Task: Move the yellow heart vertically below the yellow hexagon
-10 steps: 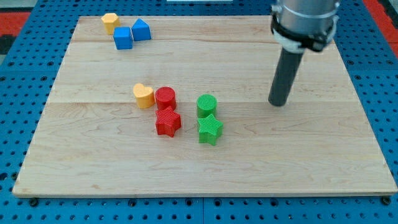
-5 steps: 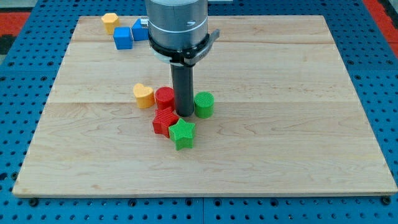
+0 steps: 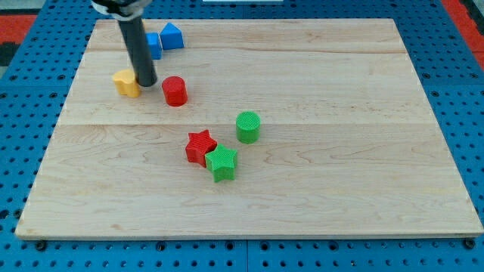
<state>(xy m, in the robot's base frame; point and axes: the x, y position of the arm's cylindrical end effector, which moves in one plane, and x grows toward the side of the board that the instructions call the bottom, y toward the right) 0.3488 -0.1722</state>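
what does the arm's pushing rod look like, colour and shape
A plain straight rod, dark grey to black, round like a cylinder, with a blunt flat tip. At the view's top it enters a wider dark collar. No cables or markings show.

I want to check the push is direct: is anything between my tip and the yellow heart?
Nothing: in the camera view my tip sits right against the yellow heart, on its right side, with no block between them.

tip [image 3: 147, 83] touching yellow heart [image 3: 126, 83] | red cylinder [image 3: 175, 91] just right | wooden board [image 3: 340, 113]
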